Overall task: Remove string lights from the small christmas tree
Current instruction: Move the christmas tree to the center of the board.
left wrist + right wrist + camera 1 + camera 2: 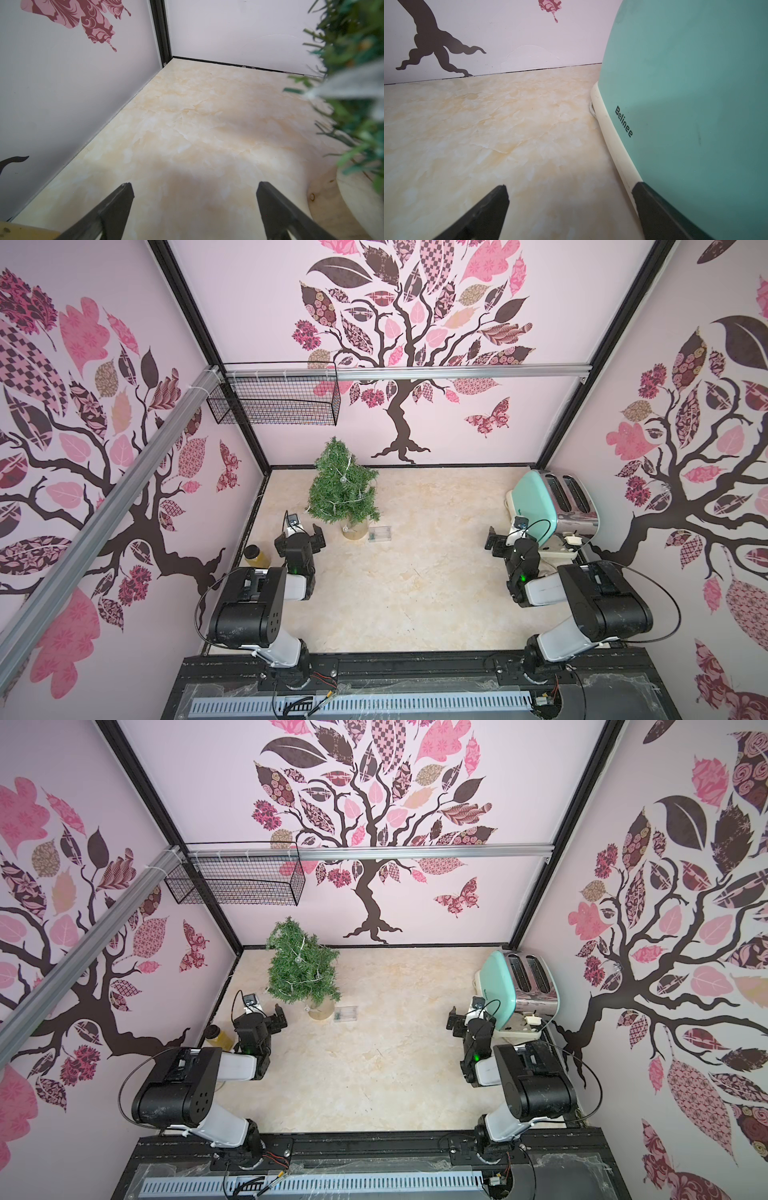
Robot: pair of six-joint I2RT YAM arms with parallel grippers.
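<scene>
– Left tool point(194, 188) and right tool point(570, 186): how are they found?
– Both are seen spread wide, with nothing held. The left is set just beside the round tan base point(340, 207), the right beside the mint-green toaster point(695, 93).
– And the thin silvery string lights point(343, 480)?
– They are wound around the small bushy green christmas tree point(345, 493) on the marbled cream table point(415, 580), with the clear rectangular box point(380, 533) beside the base. Nothing is judged done. All the unwinding is left.

Open tabletop point(415, 572) between tree point(343, 485) and toaster point(552, 506)
</scene>
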